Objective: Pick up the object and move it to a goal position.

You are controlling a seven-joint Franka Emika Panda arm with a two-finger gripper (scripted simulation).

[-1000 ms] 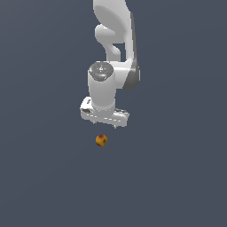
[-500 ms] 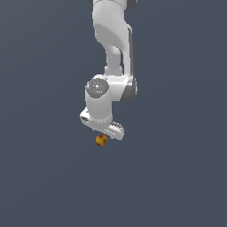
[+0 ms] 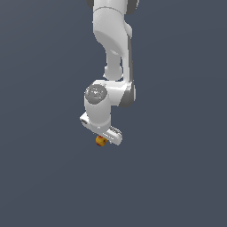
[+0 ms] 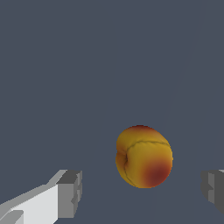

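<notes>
Flat slate-grey ground fills both views, bare of any marking I can use as a goal. On it, as far as I can judge, sits the object, a yellow-orange ball with a red blush and a creased seam; in the exterior view it peeks out just under the white gripper. From the wrist I see the fingers spread wide, one grey pad on each side of the ball and clear of it. The ball lies nearer one pad than the other, so my worry is that closing now makes the near pad strike first and roll it away. I also cannot tell whether the pads are low enough; a shallow pinch on a round skin could squirt it out, and the lumpy shape gives an uneven contact
</notes>
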